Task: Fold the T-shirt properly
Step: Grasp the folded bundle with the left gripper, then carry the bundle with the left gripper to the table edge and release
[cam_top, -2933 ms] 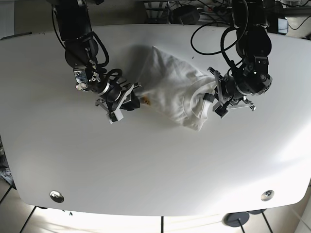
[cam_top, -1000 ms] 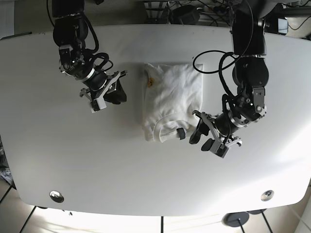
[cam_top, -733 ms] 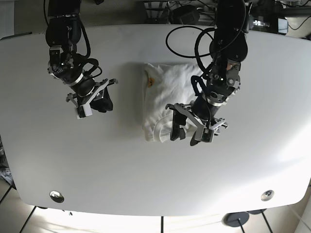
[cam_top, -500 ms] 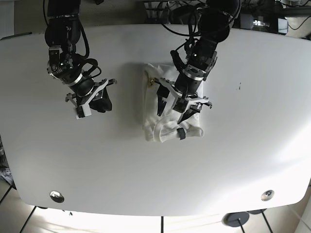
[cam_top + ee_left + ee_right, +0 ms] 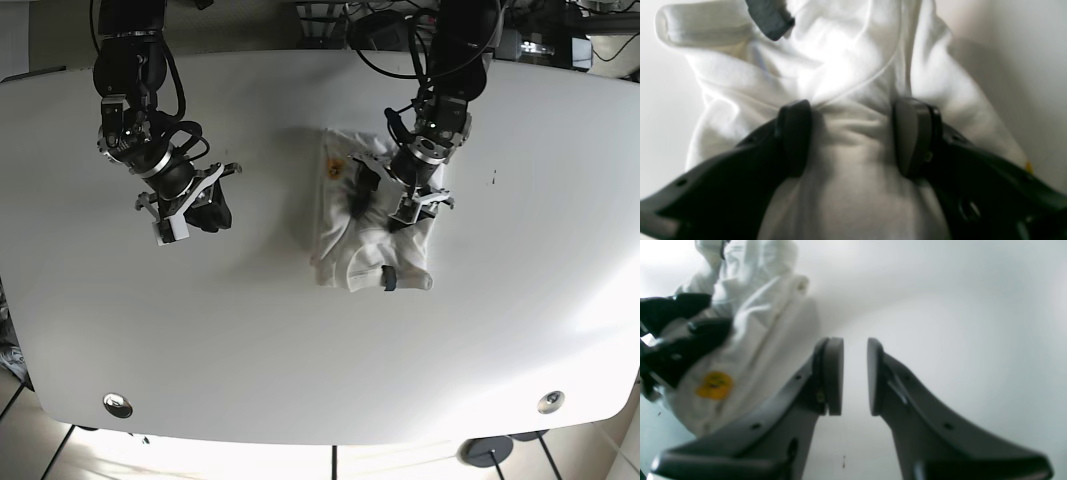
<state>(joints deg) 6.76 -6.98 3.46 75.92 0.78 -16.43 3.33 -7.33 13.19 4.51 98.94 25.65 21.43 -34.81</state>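
Observation:
The white T-shirt (image 5: 352, 250) lies as a folded bundle on the white table (image 5: 300, 340), right of centre. It shows a small orange print (image 5: 335, 167) at its far left corner and a dark label (image 5: 388, 280) at its near edge. My left gripper (image 5: 385, 198) sits on top of the bundle. In the left wrist view the left gripper (image 5: 853, 136) has its fingers (image 5: 795, 136) pressed into the T-shirt (image 5: 846, 66), a ridge of cloth bunched between them. My right gripper (image 5: 200, 212) hangs over bare table to the left, empty. In the right wrist view the right gripper (image 5: 855, 376) has its pads nearly together.
Round metal fittings (image 5: 117, 404) sit in the table near both front corners. Cables and equipment (image 5: 400, 30) crowd the back edge. The right wrist view shows the T-shirt (image 5: 766, 316) with its yellow print (image 5: 714, 385) off to the left.
The left arm swung in from the front right onto the T-shirt and its gripper opened. The bundle slid slightly right. The right arm drew back left and then stayed still.

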